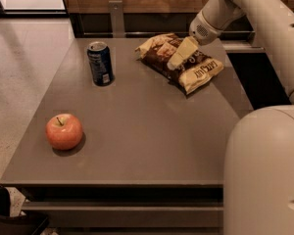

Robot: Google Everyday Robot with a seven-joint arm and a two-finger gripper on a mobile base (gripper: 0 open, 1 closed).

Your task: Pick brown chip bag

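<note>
The crinkly dark-brown chip bag with pale yellow ends (159,58) is lying flat at the far right of the grey rectangular table (147,131), its long axis running diagonally with one yellow end pointing to the far left and the lettered end pointing toward the near right edge. The cream-coloured gripper (175,61) on the white robot arm (264,18) is reaching down from the upper right and resting over the middle of the bag, apparently touching its top. Whether it is released or clenched, I cannot tell.
</note>
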